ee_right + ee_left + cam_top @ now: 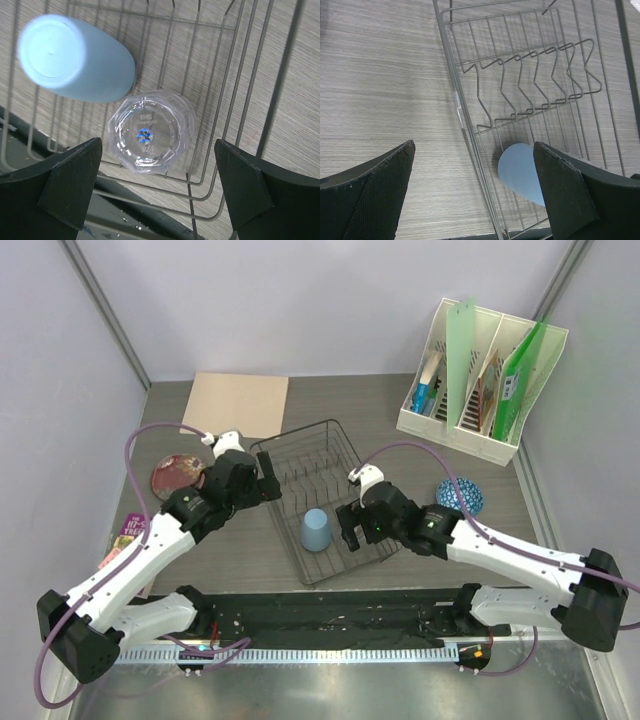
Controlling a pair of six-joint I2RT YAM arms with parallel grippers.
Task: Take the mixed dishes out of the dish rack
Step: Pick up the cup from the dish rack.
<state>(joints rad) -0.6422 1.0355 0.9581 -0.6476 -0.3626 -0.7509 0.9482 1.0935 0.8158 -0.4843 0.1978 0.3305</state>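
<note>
We are looking at the dish rack [322, 462] sitting mid-table, its long axis running near to far, slightly skewed. The left gripper [474, 150] is gaping wide over its left rim, and the right gripper [159, 145] is hovering wide above the clear tumbler [150, 131]. The red plate [178, 472] and patterned bowl [461, 496] are lying outside the rack, left and right. The light blue cup [75, 57] and the tumbler are standing base-up, side by side, at the rack's near end.
</note>
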